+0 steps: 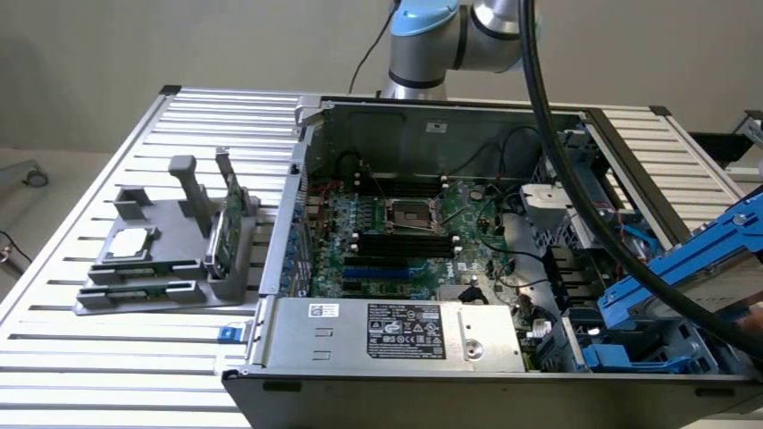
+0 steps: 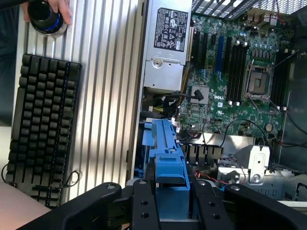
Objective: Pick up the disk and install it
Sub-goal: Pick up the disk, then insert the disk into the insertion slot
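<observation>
The disk [image 2: 169,158] shows mostly as its blue plastic carrier frame, clamped between the two black fingers [image 2: 143,206] of my gripper [image 2: 171,203], which is shut on it. In the exterior view the disk [image 1: 698,264] hangs tilted above the open computer case [image 1: 394,331], over the corner at the exterior view's right. Blue drive bay parts [image 1: 632,353] lie just below it. In the wrist view the carrier's far end points down toward the blue bay [image 2: 152,139] beside the power supply [image 2: 168,43].
A black cable [image 1: 573,179] from the arm crosses over the case. A grey holder [image 1: 155,259] with a square chip and a green stick [image 1: 227,232] sits at the exterior view's left. A keyboard [image 2: 41,129] and a hand on a black knob [image 2: 45,17] are beside the case.
</observation>
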